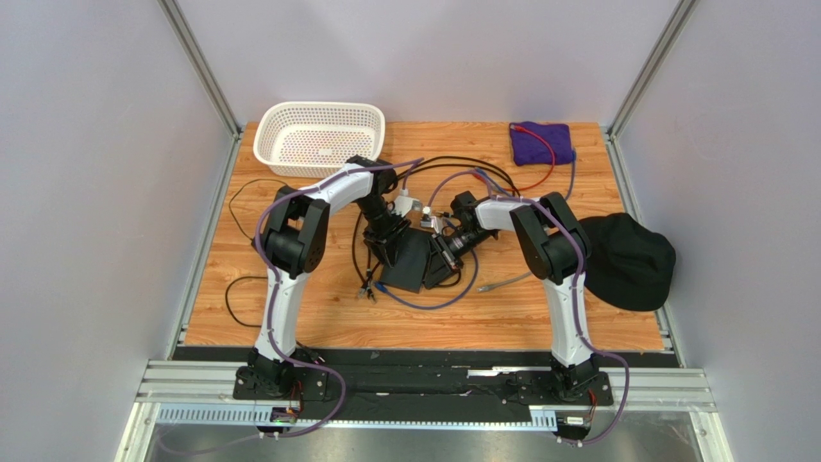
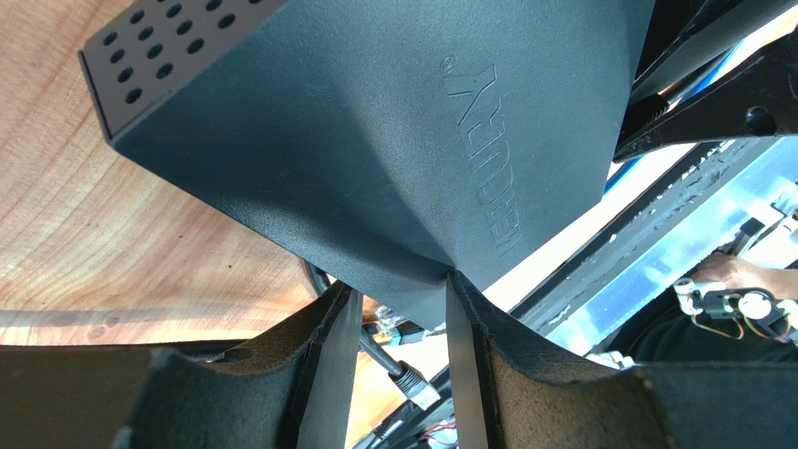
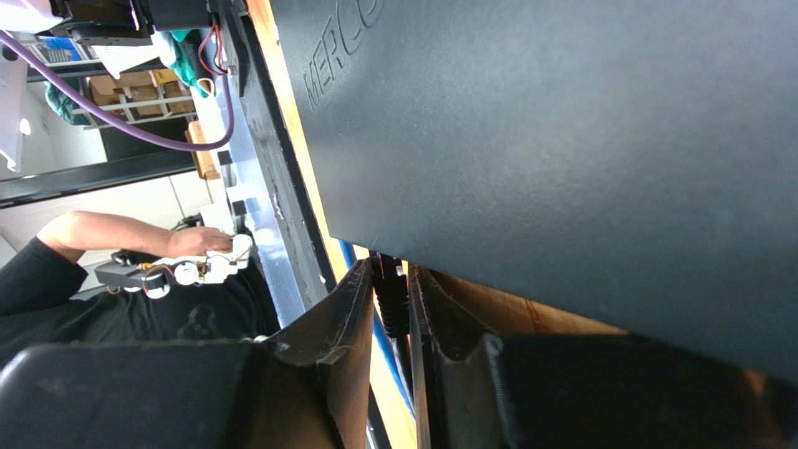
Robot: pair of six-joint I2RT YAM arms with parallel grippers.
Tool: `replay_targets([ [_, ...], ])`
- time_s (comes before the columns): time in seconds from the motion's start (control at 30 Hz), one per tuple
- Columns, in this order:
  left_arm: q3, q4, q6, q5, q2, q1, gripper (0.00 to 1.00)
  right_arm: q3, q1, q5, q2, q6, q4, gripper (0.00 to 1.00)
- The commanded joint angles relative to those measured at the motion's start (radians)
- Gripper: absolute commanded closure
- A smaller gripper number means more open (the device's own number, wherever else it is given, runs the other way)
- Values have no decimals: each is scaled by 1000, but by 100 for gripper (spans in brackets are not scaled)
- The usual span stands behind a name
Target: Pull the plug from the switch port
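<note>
From above, the switch (image 1: 410, 262) lies at the middle of the table (image 1: 289, 318). The left gripper (image 1: 385, 243) is on its upper left end and the right gripper (image 1: 446, 252) is at its right edge. The plug itself is too small to pick out here. The white basket (image 1: 319, 106) at the upper left of the frame is the only container. We see nothing in it, only wood colour through its mesh.

In the left wrist view, the switch (image 2: 375, 140) fills the upper frame. Its lower edge sits between the fingers (image 2: 328, 365), which stand half apart and press on the top face by that edge. We judge this arm to be the anchor: it should hold firm and not twist.

In the right wrist view, the fingers (image 3: 347, 309) are drawn narrow around a dark plug (image 3: 391, 295) at centre frame, just under the edge of the switch (image 3: 562, 140). A black cable (image 3: 384, 346) trails down from there. We would pull straight out along the socket's line, without levering sideways. Whether a latch tab is pressed we cannot tell.
</note>
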Motion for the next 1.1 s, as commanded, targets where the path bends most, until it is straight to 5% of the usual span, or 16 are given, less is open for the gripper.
replay_targets([
  [0.0, -2, 43, 39, -119, 55, -6, 54, -5, 16, 177, 64, -61, 65, 93],
  [0.37, -6, 41, 47, -122, 57, -5, 55, -79, -39, 82, -33, -71, 126, 98],
  [0.63, -16, 40, 59, -139, 35, -5, 55, 150, -61, 43, 78, -244, -290, 99],
  [0.87, 51, 21, 85, -43, -20, 14, 56, 141, -177, 97, -92, -278, -267, 99],
  [1.07, 172, 14, 94, 40, -107, 96, 55, 301, -305, 196, -175, -122, -94, 98],
])
